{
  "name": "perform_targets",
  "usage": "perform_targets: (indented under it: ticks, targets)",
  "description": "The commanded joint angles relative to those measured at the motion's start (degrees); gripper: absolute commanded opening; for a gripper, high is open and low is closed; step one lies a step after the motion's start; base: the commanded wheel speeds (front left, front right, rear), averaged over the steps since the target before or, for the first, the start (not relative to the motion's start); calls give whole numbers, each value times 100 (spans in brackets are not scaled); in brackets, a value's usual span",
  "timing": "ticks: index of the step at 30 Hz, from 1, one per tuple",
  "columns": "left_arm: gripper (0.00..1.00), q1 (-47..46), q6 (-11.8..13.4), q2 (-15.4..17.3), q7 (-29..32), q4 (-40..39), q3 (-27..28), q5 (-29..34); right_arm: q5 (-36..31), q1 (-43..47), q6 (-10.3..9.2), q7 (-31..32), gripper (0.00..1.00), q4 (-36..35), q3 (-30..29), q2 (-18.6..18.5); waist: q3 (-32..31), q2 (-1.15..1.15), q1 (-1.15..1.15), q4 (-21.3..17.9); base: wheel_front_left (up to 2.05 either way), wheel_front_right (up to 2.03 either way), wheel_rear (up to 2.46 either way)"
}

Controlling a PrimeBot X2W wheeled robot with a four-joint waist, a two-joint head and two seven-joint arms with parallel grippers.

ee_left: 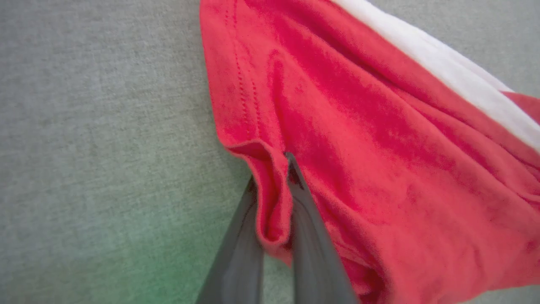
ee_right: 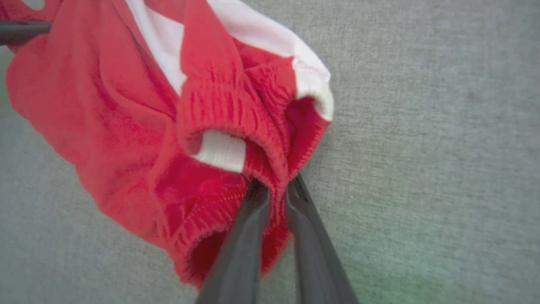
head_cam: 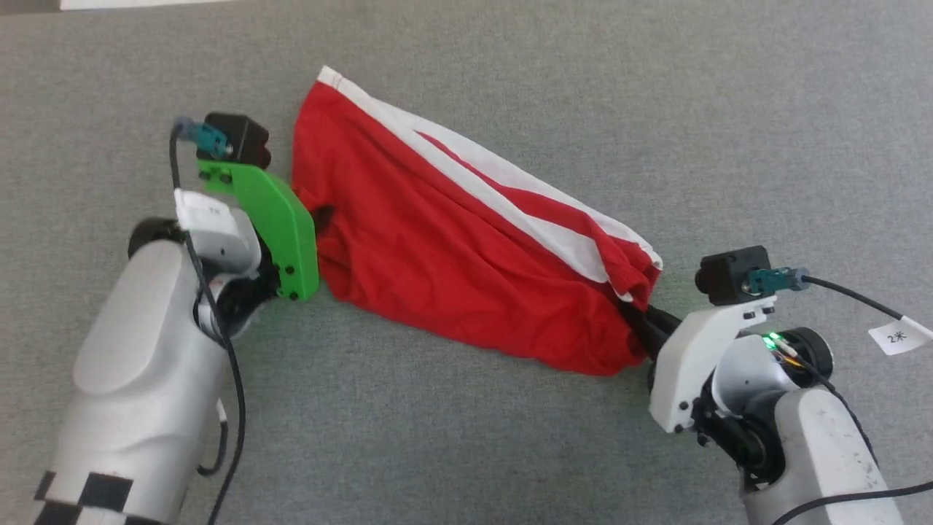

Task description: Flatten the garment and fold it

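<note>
Soft, even, diffuse light fills the head view, so the grey felt-like surface (head_cam: 656, 109) is bright and glare-free and the red shorts (head_cam: 452, 248) throw only a thin, faint shadow along their lower edge, while a small green indicator light (head_cam: 769, 340) glows sharply at the lower right. Both wrist views are softer: the left gripper's fingers (ee_left: 314, 253) and the right gripper's fingers (ee_right: 240, 253) are dark blurs close to the lens, the white stripe (ee_left: 443, 71) is washed out, and a green cast tints the surface near the bottom edge.
</note>
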Motion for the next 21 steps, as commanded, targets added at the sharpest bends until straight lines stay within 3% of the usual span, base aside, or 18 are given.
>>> perform_targets:
  ticks: [1, 7, 13, 21]
  targets:
    - [0, 197, -37, -25, -68, 3, -6, -119, 16, 191, -70, 111, 0, 171, -116, -144, -172, 59, 0, 109, 0, 0, 0]
    - [0, 593, -23, -9, -461, -310, 218, -502, 209, 297, -70, 537, 0, -39, -191, -144, -580, 59, 0, 282, 0, 0, 0]
    - [0, 1492, 202, -73, -673, -911, 374, -729, 58, 459, -70, 1432, 0, -431, -221, -192, -898, 59, 0, 438, 0, 0, 0]
    - [0, 2691, 597, -171, -833, -1801, 480, -915, 416, 509, -70, 2307, 0, -808, -232, -795, -1012, 59, 0, 673, 0, 0, 0]
